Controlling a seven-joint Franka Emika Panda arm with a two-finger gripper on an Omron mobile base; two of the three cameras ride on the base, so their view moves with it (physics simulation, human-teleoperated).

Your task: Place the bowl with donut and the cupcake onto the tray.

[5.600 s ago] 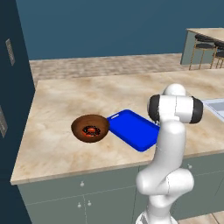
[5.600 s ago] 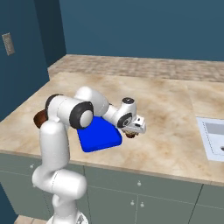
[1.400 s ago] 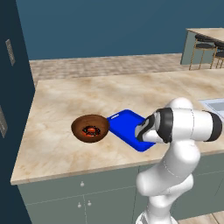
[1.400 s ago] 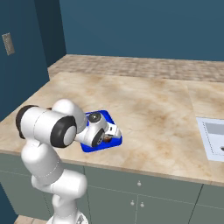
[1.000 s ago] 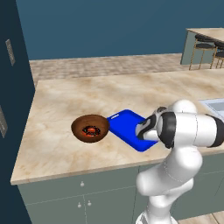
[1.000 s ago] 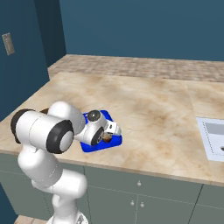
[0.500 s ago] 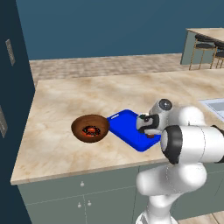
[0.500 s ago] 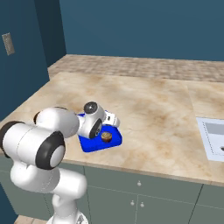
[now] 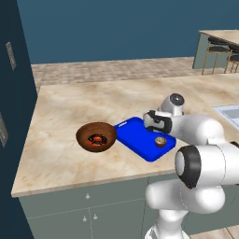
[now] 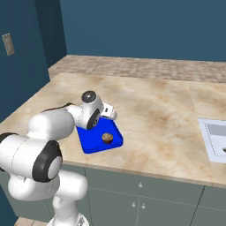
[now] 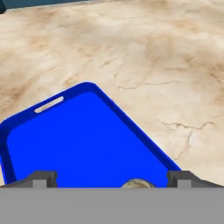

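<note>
The blue tray (image 9: 136,135) lies on the counter near its front edge, and the small brown cupcake (image 9: 160,141) stands on its near right end, free of the gripper. Left of the tray, touching or almost touching its corner, sits the reddish-brown bowl (image 9: 96,136) with the donut (image 9: 97,139) inside. My gripper (image 9: 150,122) hangs open just above the tray's right part, a little behind the cupcake. In the hand view the gripper (image 11: 112,178) spans the tray (image 11: 78,140), and the cupcake's pale top (image 11: 138,183) peeks up between the wide-apart fingertips (image 11: 41,178). The right base view shows the cupcake (image 10: 107,138) on the tray (image 10: 95,139).
The marble counter (image 9: 70,107) stretches wide behind and left of the bowl. A sink (image 10: 216,137) sits at the far right. The counter's front edge runs just below the tray. My arm's big elbow (image 9: 205,163) hangs in front of the counter.
The cupcake was carried from right of the tray onto it and let go. Over the last second the hand has lifted off it and the elbow has swung down and outward.
</note>
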